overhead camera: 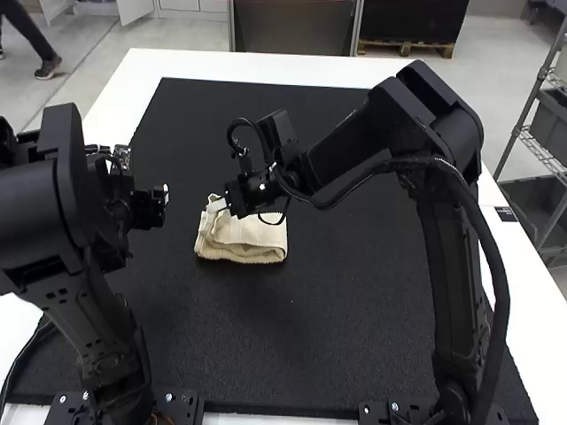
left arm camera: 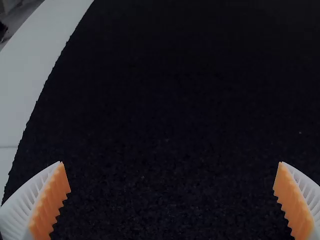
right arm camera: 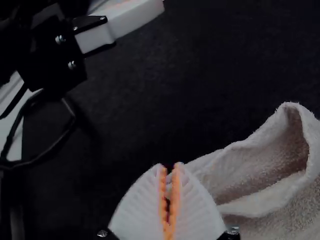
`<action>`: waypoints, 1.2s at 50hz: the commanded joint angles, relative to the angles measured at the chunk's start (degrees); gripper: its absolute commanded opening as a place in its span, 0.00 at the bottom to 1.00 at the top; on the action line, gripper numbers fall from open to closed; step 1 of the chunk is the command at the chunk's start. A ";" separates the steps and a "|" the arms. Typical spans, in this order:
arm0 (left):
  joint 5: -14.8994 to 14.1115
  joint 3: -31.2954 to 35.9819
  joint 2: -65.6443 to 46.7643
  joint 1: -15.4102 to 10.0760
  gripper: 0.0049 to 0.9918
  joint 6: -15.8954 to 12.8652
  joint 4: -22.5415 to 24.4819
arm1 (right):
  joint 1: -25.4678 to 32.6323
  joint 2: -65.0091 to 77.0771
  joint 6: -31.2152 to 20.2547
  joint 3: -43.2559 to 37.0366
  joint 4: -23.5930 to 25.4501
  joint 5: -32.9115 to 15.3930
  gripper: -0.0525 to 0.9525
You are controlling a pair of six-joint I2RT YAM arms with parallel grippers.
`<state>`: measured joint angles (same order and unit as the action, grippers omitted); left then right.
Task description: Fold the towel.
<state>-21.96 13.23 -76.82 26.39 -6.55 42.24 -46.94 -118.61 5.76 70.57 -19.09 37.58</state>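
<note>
One towel [overhead camera: 252, 241], folded and rumpled, lies well right of the left gripper [overhead camera: 163, 197]; that gripper's fingers are spread wide over black mat [overhead camera: 345, 283]. Right gripper [overhead camera: 213, 208] is at the towel's left part, where the cloth peaks; fingers nearly together, holding nothing. Count: two grippers, one towel, one mat.

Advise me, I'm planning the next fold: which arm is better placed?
Right, probably: its fingers are at the towel, while the left fingers are open over the mat, away from it.
</note>
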 commanded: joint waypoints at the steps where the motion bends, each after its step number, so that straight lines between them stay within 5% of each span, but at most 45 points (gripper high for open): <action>1: -0.72 -1.02 0.88 0.15 0.97 0.48 0.39 | 1.06 0.22 0.13 0.89 -0.33 1.79 0.03; 16: -0.81 -1.02 0.88 0.15 0.97 0.48 0.21 | 2.29 0.22 -0.13 -0.78 -1.74 3.73 0.03; 36: -0.81 -1.11 0.88 0.15 0.97 0.83 0.30 | 5.72 -0.13 -1.36 -1.83 -2.00 -1.72 0.03; 60: -1.07 -1.37 0.88 0.15 0.97 1.18 0.48 | 5.28 -4.53 -2.51 -1.48 -2.44 -1.90 0.03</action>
<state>-22.33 12.93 -76.79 26.39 -6.13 42.30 -41.17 -123.26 4.64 69.04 -20.91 35.94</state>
